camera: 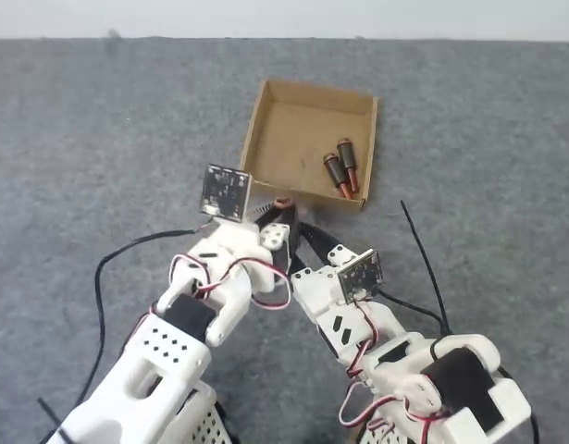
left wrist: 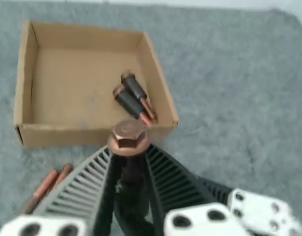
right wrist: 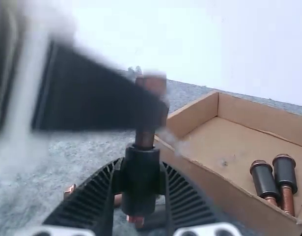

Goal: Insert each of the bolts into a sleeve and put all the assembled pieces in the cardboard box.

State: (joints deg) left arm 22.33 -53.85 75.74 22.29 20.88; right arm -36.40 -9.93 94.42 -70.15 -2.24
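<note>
**Q:** Which container appears, and what does it hold?

**A:** The cardboard box (camera: 256, 129), open at the top, stands on the grey carpet (camera: 99, 139) just beyond the two arms. Inside it, two finished pieces (left wrist: 127, 101) lie side by side close to one wall. Each is a copper bolt seated in a black sleeve.

**Q:** Where is the piece being handled?

**A:** It is outside the box, held upright above the carpet just in front of the near wall. The bolt (left wrist: 128, 137) points its hexagonal head upward. Its shank runs down only partway into the sleeve (right wrist: 141, 187), and bare copper shows above it.

**Q:** How do the claws stand?

**A:** The left gripper (left wrist: 128, 160) is clenched on the bolt just beneath the head. The right gripper (right wrist: 141, 172) is clenched around the sleeve lower down.

**Q:** What else lies nearby?

**A:** Two loose bolts (left wrist: 45, 186) rest on the carpet outside the box, near its front wall.
</note>
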